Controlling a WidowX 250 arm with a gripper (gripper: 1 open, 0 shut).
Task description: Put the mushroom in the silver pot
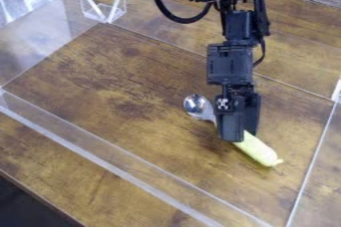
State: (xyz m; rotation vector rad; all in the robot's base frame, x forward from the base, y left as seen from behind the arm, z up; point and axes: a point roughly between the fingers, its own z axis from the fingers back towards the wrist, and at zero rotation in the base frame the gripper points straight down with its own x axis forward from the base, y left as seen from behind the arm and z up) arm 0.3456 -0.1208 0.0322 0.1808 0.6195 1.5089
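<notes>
- Mushroom: no object in view can be identified as one with certainty. A small shiny rounded object (197, 104) is just left of the gripper (234, 126); it is the bowl of a metal spoon.
- Silver pot: not positively identified; no candidate is in view.
- Yellow-green piece (258, 150): the spoon's handle, at the lower right of the gripper tip and held in the jaws.
- Gripper: pointed steeply down, tip low over the table. Jaws are closed on the spoon's handle; the spoon is held between them.
- Step in hand, as a judgement: carrying phase. The spoon has been grasped and is being moved.
- Next move calls for: lowering the spoon to the table, then opening the jaws. The held piece goes down with the gripper during descent.
- Surface: dark, worn wooden tabletop, bounded by low clear acrylic walls (80, 136) forming a shallow pen.
- Room: a clear stand (104, 4) sits past the far wall at upper left; beyond that, little is visible.
</notes>
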